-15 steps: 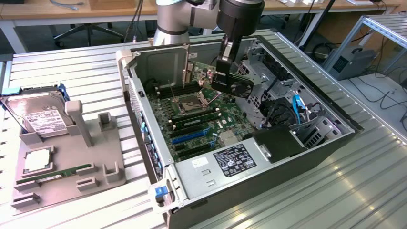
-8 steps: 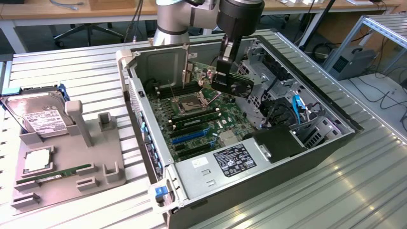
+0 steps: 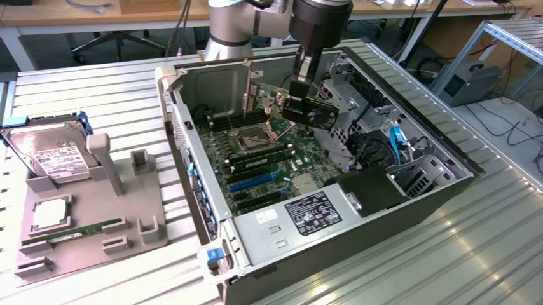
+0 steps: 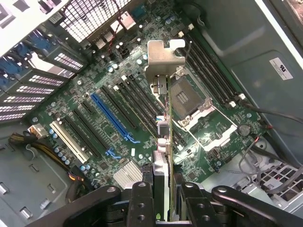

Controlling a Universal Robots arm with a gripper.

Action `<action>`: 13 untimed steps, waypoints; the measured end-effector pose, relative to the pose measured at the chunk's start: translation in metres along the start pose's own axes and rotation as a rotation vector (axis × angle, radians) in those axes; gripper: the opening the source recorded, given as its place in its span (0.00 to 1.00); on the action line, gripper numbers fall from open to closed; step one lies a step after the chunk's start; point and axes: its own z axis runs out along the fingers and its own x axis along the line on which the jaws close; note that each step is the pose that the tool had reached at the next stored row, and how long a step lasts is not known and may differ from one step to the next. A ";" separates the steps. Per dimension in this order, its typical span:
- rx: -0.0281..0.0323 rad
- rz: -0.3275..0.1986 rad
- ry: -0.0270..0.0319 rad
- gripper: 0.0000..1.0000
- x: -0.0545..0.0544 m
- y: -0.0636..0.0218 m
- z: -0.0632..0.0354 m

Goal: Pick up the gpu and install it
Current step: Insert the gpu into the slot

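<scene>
The gpu, a dark card with a small fan, hangs above the motherboard inside the open computer case. Its silver bracket points toward the case's rear wall. My gripper comes down from above and is shut on the card. In the wrist view the gpu appears edge-on between my fingers, bracket farthest from the camera. It hovers over the black RAM slots, well to one side of the blue slot and near the CPU socket. My gripper grips it around its middle.
On the exterior view's left, a grey fixture holds a hard drive, a CPU and a green RAM stick. The case walls, drive cage and cables crowd the motherboard. The power supply sits at the near end.
</scene>
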 end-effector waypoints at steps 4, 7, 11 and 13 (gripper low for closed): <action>-0.0003 -0.010 -0.0001 0.27 0.000 0.0000 0.0001; -0.0005 -0.016 -0.0001 0.27 0.000 0.0000 0.0001; -0.0008 -0.026 -0.0004 0.27 0.000 0.0000 0.0002; -0.0008 -0.030 -0.0004 0.27 0.000 0.0000 0.0002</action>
